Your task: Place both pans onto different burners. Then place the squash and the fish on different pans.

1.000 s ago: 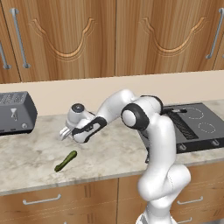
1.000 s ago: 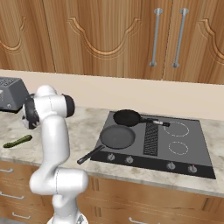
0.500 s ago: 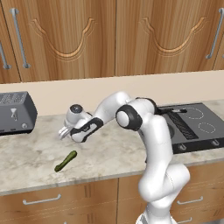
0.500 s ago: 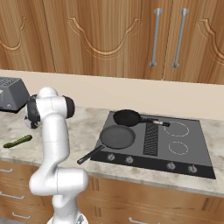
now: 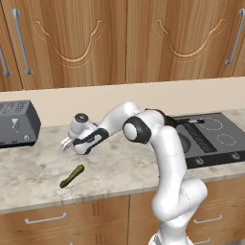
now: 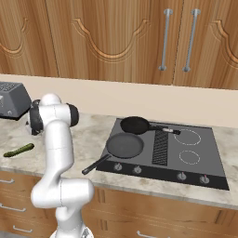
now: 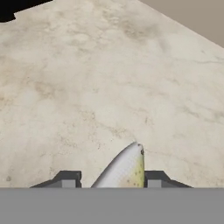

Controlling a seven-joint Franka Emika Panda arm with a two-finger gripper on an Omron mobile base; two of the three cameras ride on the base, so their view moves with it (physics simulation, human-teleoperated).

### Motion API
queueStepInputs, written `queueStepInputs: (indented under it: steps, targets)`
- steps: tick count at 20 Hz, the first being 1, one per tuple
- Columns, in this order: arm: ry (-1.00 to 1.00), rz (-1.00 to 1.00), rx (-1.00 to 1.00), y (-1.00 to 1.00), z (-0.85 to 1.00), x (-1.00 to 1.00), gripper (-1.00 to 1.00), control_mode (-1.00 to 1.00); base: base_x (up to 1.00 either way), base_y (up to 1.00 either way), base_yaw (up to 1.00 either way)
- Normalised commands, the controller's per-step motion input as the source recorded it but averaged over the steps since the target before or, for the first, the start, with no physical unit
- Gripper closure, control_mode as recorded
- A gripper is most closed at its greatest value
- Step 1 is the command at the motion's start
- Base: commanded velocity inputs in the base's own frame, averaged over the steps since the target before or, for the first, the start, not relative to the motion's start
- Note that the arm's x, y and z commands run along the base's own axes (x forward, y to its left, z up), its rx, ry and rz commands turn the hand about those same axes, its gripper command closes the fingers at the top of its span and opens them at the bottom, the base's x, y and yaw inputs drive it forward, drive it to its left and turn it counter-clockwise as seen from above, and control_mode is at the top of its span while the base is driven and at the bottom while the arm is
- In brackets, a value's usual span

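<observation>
The fish (image 7: 122, 168) lies lengthwise between the jaws (half-closed, fingertips (image 7: 68, 179) flanking but whether gripping I cannot tell), low over the worktop (image 7: 109, 78), far from both pans (image 6: 125, 145).

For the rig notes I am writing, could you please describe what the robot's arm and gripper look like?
The arm is glossy white with rounded, tube-like links and dark grey to black bands at the joints; a round dark cap sits on the wrist. No loose cables or readable markings show. The gripper is a pale body with two short fingers, whose small dark fingertips look blocky in the hand view.
</observation>
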Motion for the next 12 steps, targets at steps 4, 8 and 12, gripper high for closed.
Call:
queueStepInputs:
  steps: [4, 8, 12]
  targets:
    - [0.00, 0.00, 0.06, 0.02, -0.08, 0.07, 1.00, -1.00, 0.00, 0.00, 0.00]
    - [-0.04, 0.00, 0.00, 0.00, 0.10, -0.07, 1.00, -1.00, 0.00, 0.00, 0.00]
    - [-0.03, 0.00, -0.05, -0.06, 0.08, -0.07, 1.00, -1.00, 0.00, 0.00, 0.00]
